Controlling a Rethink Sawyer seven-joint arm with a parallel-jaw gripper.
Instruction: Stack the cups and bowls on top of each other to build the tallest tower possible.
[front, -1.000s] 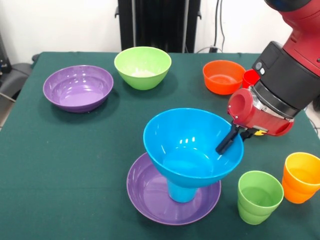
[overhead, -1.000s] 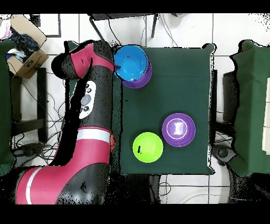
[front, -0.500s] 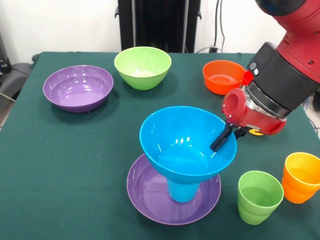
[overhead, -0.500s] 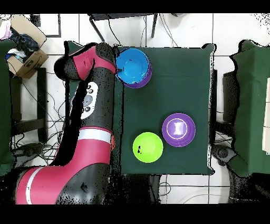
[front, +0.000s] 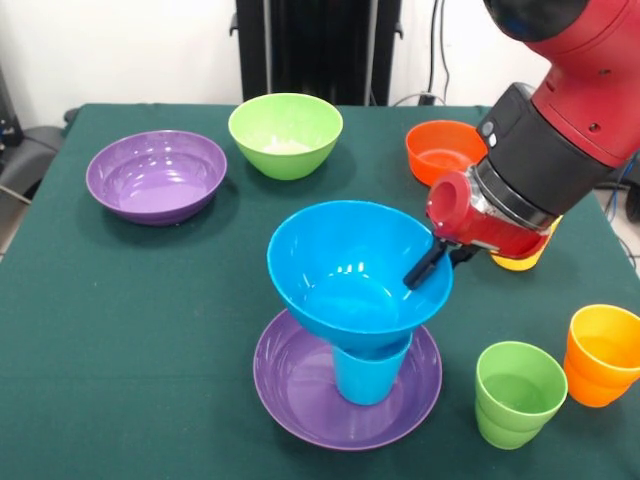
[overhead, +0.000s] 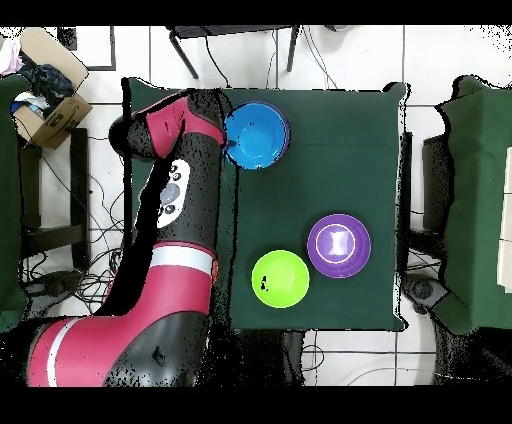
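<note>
My gripper (front: 431, 263) is shut on the right rim of the deep blue bowl (front: 350, 270), with one black finger (front: 422, 270) inside the rim. The bowl hangs tilted over a blue cup (front: 368, 372). That cup stands in the wide purple bowl (front: 300, 400) at the table's front, the tower's base. I cannot tell whether bowl and cup touch. In the overhead view the blue bowl (overhead: 255, 137) covers most of the purple base (overhead: 284, 150), beside the arm (overhead: 180, 200).
A second purple bowl (front: 155, 175) lies at the left and a light green bowl (front: 285, 133) behind the middle. The arm partly hides an orange bowl (front: 440, 150). A green cup (front: 518, 392) and an orange cup (front: 603, 355) stand front right. A yellow cup (front: 520, 262) peeks from behind the gripper.
The gripper has carried the blue bowl leftward and slightly up in the front view. The bowl now sits more nearly over the blue cup. Nothing else has moved.
</note>
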